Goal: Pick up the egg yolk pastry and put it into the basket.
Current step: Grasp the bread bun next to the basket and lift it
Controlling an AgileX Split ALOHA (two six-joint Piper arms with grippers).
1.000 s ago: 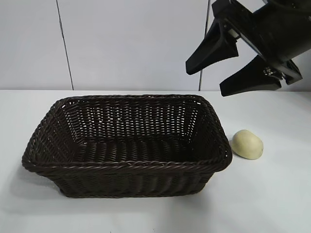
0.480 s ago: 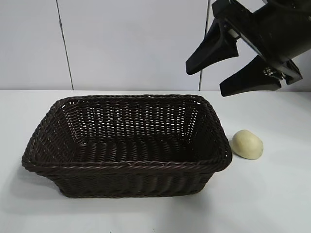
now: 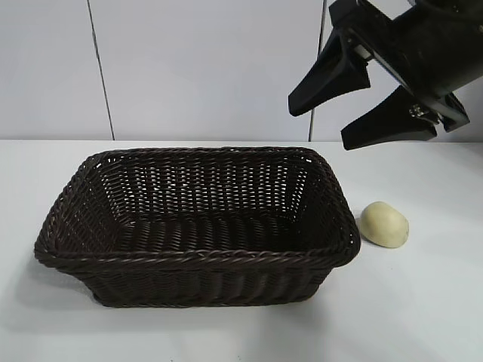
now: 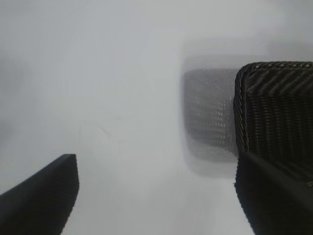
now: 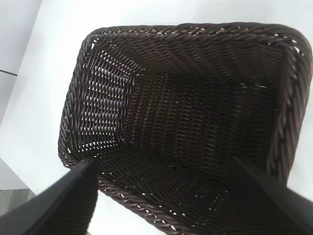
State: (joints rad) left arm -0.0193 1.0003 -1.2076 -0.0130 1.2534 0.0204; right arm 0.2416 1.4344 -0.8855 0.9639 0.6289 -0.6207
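Observation:
The pale yellow egg yolk pastry (image 3: 384, 224) lies on the white table, just off the right end of the dark woven basket (image 3: 196, 257), a small gap between them. My right gripper (image 3: 318, 127) hangs open high above the basket's right end and the pastry, holding nothing. In the right wrist view its gripper (image 5: 164, 164) looks down into the empty basket (image 5: 186, 29); the pastry is out of that view. The left gripper (image 4: 156, 161) shows only in its wrist view, open over bare table beside a corner of the basket (image 4: 238, 112).
The white table (image 3: 423, 302) spreads on all sides of the basket. A pale panelled wall (image 3: 204, 68) closes the back.

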